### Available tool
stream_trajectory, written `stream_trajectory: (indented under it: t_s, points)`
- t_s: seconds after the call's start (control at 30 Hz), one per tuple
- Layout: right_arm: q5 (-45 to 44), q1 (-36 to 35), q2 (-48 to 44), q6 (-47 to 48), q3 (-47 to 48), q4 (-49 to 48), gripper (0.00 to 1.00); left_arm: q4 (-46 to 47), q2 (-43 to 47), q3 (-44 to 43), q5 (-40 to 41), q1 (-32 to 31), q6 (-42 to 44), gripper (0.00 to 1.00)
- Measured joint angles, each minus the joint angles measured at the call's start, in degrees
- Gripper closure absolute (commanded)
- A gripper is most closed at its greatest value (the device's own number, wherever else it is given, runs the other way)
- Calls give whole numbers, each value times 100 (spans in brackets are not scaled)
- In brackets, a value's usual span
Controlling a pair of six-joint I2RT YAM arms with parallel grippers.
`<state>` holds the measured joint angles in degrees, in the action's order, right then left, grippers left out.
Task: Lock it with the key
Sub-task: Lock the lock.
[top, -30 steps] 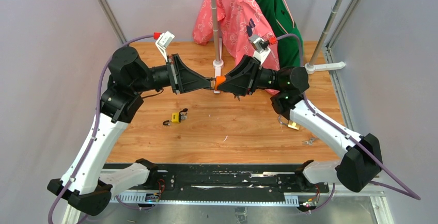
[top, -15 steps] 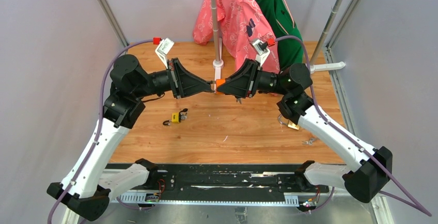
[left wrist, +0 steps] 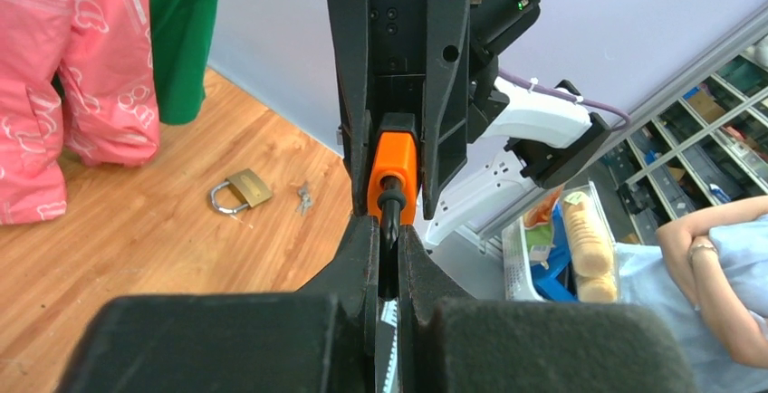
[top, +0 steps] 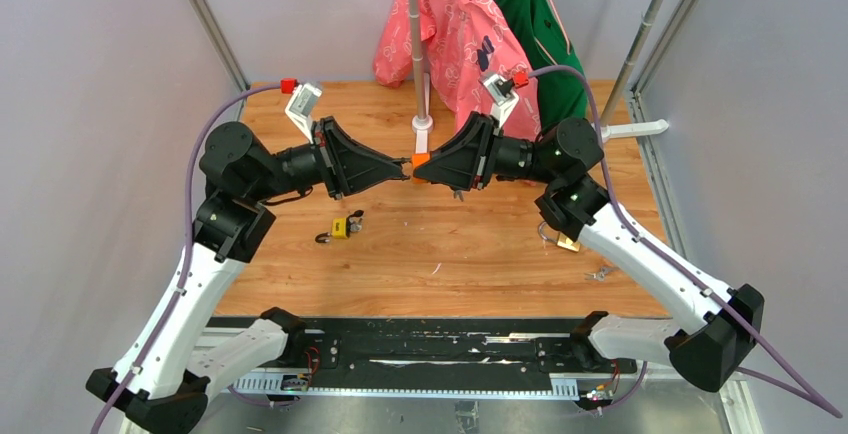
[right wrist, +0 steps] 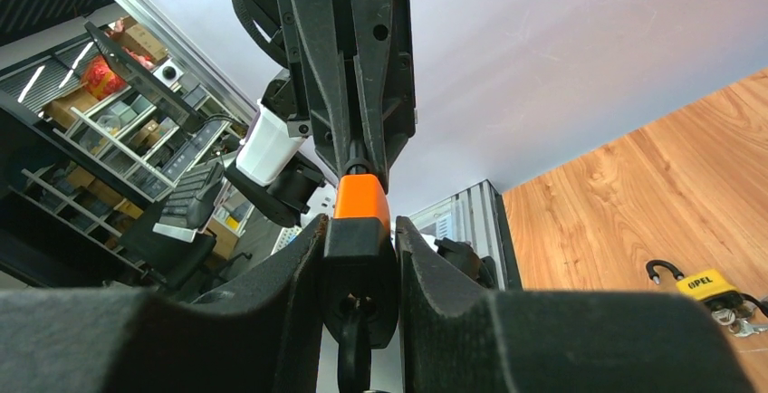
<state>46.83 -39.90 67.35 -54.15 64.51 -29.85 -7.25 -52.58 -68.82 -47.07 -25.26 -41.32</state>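
An orange and black padlock [top: 421, 166] hangs in the air over the middle of the table, with my right gripper [top: 430, 167] shut on its black end [right wrist: 360, 257]. Its orange end [left wrist: 393, 167] faces my left gripper [top: 404, 167]. That gripper is shut on the padlock's black shackle [left wrist: 390, 219], which goes into the orange end. In the right wrist view the left gripper [right wrist: 355, 165] meets the orange end [right wrist: 360, 201] head on.
A yellow padlock with keys [top: 347, 226] lies on the table to the left of centre. A brass padlock [top: 566, 242] and loose keys [top: 600, 274] lie on the right. A white stand pole [top: 420, 64] rises behind the grippers, with pink [top: 455, 29] and green [top: 535, 24] garments at the back.
The left arm's wrist has turned. The meeting point of the grippers has drifted slightly left. Both grips have held.
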Motion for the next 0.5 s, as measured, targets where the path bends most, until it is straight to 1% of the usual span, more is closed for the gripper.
stream_trajectory:
  t_s: [0.23,0.5]
  points:
    - [-114,-109,103,39,195,70,100,229,59,55,24,-7,11,100]
    - [-173,-151,278,79,428,68,100,356,74,92,323,-116,42,100]
